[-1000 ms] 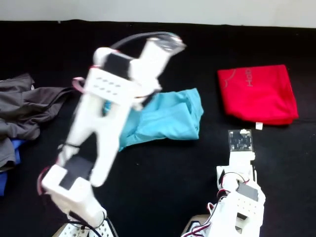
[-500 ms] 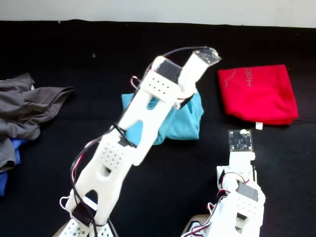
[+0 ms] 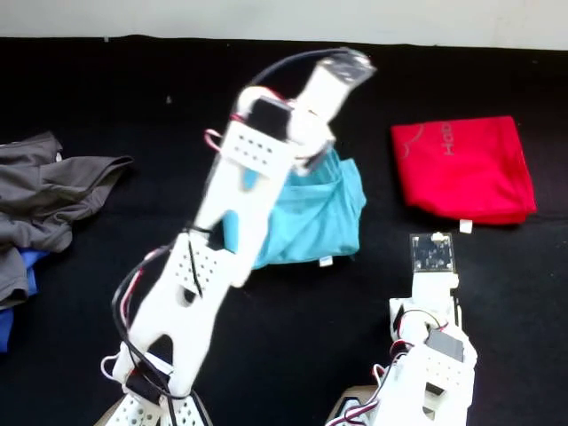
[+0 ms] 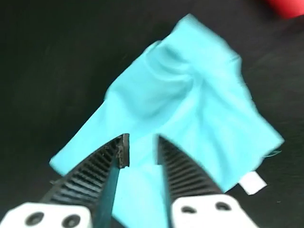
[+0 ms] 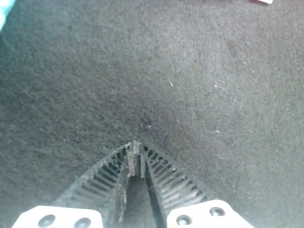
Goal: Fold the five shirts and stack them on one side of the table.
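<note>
My left gripper (image 4: 142,152) is released: its two black fingers (image 4: 107,164) stand apart and grasp nothing, hanging just above the teal shirt (image 3: 311,213). That shirt lies rumpled and half bunched near the middle of the table (image 3: 133,89), with a small white tag (image 3: 326,261) at its 6 o'clock edge. In the high view my left arm (image 3: 204,266) rises from 7 o'clock and slants up over the shirt's 9 o'clock side.

My right gripper (image 5: 135,152) is clenched on nothing, tips together over bare black cloth. My right arm (image 3: 430,346) sits tucked at 5 o'clock.

The red shirt (image 3: 461,169) lies folded flat at 2 o'clock, well apart from the teal one. At 9 o'clock the grey shirt (image 3: 53,191) is in a loose heap, and a blue shirt (image 3: 13,302) peeks out from under it at the table's edge.
</note>
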Available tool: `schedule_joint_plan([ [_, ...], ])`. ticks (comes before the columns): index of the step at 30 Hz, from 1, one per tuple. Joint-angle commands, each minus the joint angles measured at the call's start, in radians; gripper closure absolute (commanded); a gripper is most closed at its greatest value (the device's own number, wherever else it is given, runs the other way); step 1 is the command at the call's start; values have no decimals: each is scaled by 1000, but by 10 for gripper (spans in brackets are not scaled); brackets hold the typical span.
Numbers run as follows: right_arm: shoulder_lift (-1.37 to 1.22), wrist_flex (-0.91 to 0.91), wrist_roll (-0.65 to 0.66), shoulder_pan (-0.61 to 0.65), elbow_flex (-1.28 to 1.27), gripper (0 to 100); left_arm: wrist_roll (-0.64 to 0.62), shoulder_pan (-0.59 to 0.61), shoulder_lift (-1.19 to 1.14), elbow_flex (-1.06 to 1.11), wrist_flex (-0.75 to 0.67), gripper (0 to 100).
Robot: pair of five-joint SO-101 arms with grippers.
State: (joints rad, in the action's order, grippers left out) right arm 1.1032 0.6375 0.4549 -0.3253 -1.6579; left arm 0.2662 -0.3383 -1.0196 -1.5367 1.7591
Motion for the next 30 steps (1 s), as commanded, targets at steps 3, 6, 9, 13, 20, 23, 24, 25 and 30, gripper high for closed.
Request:
schedule_joint_plan([
  [3,4,-25,3,-30,-24,991,-5,77,47,208,6,992],
  [6,4,-25,3,-30,-24,991,-5,79,47,323,-40,991],
  [9,4,-25,3,-30,-24,991,-9,51,47,395,-75,991],
  [13,4,-25,3,-30,-24,991,-11,-42,47,427,-75,991],
  [20,4,-25,3,-30,-22,991,-12,-246,56,418,-61,991],
  [23,4,-25,3,-30,-22,991,-15,-288,84,354,-3,991],
  [24,4,-25,3,-30,-22,991,-35,-294,102,332,6,991],
  [25,4,-25,3,-30,-22,991,-63,-292,122,314,6,991],
  [30,4,-25,3,-30,-22,991,-84,-255,239,289,8,991],
])
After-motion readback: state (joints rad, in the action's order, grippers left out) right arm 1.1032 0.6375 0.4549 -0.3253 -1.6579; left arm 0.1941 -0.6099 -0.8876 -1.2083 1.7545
